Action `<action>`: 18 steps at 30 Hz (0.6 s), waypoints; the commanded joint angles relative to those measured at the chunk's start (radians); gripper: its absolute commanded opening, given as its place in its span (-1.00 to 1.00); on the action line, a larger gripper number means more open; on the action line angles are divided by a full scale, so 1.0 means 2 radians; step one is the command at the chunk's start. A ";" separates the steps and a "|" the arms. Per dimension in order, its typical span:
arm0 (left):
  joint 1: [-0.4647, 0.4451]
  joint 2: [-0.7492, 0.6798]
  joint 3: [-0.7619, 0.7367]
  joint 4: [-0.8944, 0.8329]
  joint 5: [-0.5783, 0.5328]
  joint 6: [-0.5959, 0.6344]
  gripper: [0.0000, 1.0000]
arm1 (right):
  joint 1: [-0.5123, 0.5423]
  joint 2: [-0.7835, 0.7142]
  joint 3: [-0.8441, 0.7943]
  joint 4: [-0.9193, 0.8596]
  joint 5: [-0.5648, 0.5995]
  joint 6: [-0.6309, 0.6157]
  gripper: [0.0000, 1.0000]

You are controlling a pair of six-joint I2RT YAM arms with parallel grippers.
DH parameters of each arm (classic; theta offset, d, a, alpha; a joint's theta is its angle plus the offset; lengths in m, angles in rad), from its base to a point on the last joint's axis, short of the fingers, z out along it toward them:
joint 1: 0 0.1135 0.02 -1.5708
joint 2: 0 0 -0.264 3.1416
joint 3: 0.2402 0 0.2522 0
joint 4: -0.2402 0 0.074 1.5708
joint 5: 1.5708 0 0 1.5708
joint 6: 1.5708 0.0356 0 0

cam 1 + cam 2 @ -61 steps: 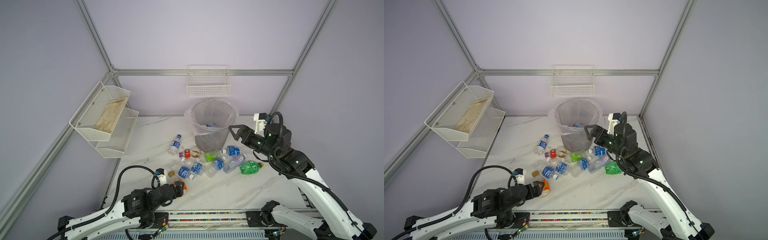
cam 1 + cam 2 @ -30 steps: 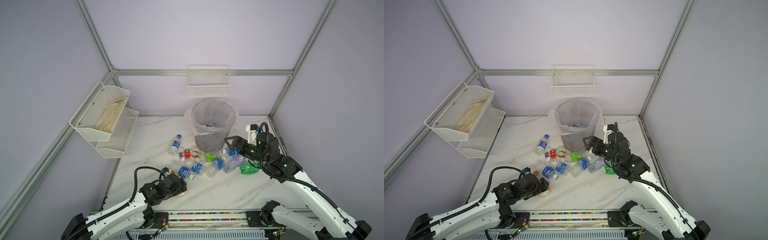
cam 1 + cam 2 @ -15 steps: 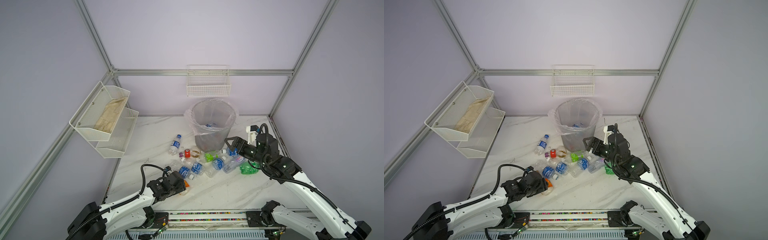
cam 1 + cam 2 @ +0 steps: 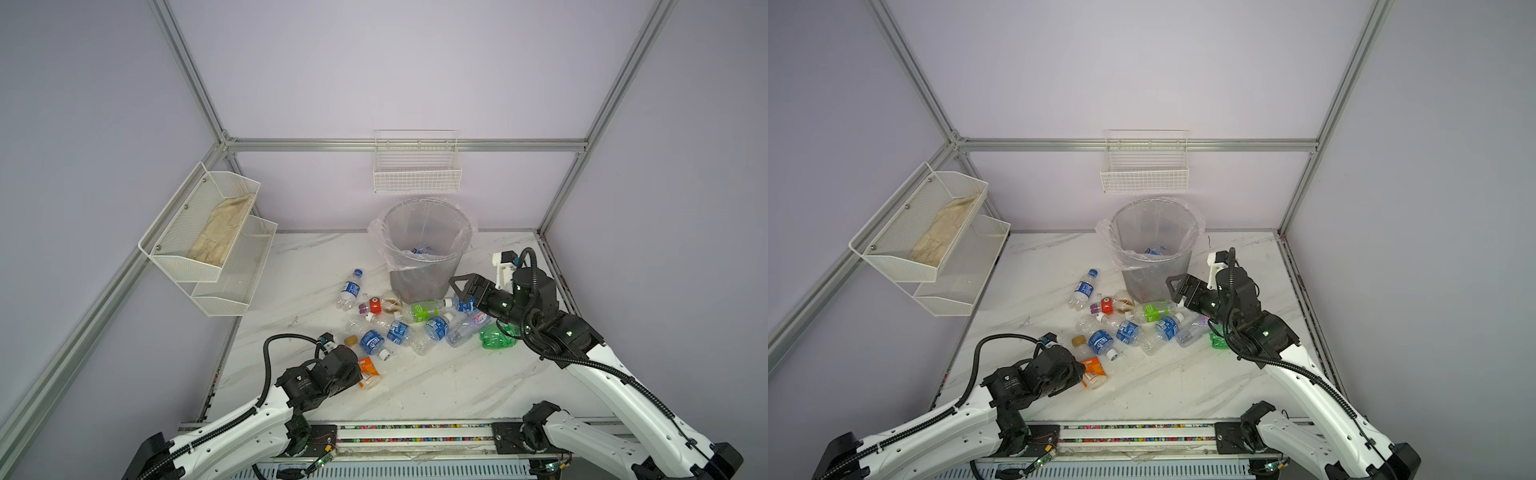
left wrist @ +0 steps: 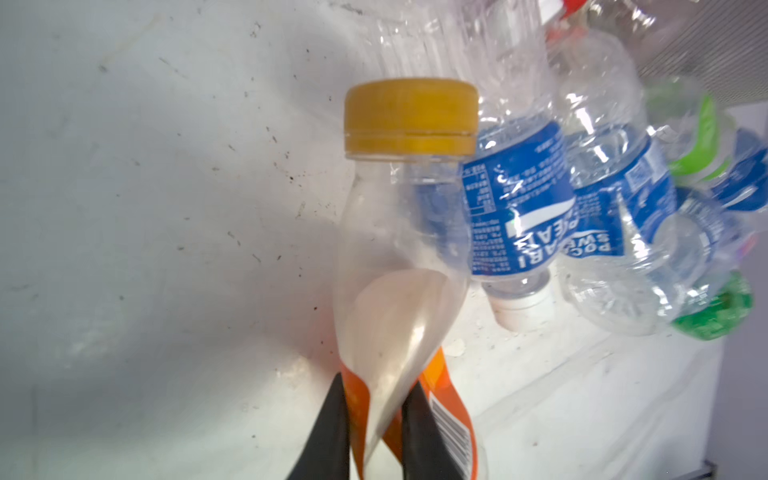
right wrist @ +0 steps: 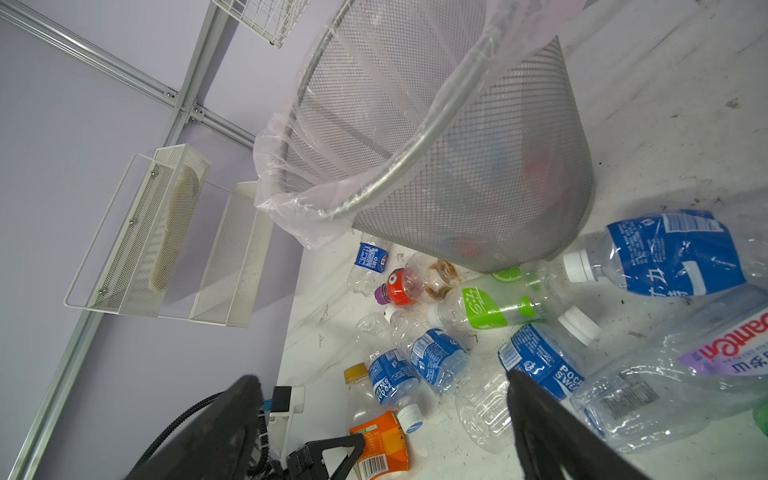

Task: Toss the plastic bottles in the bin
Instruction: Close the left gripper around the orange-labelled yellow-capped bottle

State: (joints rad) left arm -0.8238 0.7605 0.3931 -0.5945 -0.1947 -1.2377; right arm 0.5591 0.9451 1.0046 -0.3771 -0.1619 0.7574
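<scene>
**While the Left Pincer Is Squeezing a Bottle, the Right One Is Hanging Open by the Bin**

As the left pincer (image 4: 358, 370) is sitting low in the lower left-centre of both top views, its two black fingers (image 5: 328, 440) are clamping the orange-labelled bottle (image 5: 399, 232) across its label end, pinching the clear wall flat between them. That bottle, wearing a yellow cap, is lying at the near edge of the pile of bottles (image 4: 399, 328); whether it is touching the white marbled desk (image 4: 436, 386) cannot be told.

The pile is spreading across the centre of the frame, just below the bin (image 4: 419, 278). Blue, green and red labels are showing among it, and a crumpled green bottle (image 4: 496, 337) is lying at its right end. The bin is standing upright at the back centre of the desk, its clear bag folding over the rim, and a blue-labelled bottle (image 4: 419, 250) is showing at its bottom.

The right pincer (image 4: 459, 289) is hovering at centre right, beside the bin's lower wall and above the pile's right end, its jaws spreading wide and gripping nothing.
</scene>
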 commanded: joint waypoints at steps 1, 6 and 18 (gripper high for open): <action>0.005 0.002 -0.002 -0.050 -0.029 0.012 -0.88 | 0.000 -0.012 -0.004 0.011 0.001 0.009 0.87; 0.005 0.006 0.016 -0.052 -0.028 0.019 -1.00 | 0.000 -0.020 -0.003 0.005 0.003 0.015 0.87; 0.005 -0.002 0.154 -0.147 -0.068 0.060 -1.00 | 0.000 -0.024 0.005 -0.003 0.006 0.019 0.87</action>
State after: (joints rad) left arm -0.8185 0.7673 0.5449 -0.8139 -0.2703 -1.1706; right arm 0.5591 0.9051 1.0035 -0.3786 -0.1612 0.7845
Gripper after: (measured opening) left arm 0.137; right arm 0.934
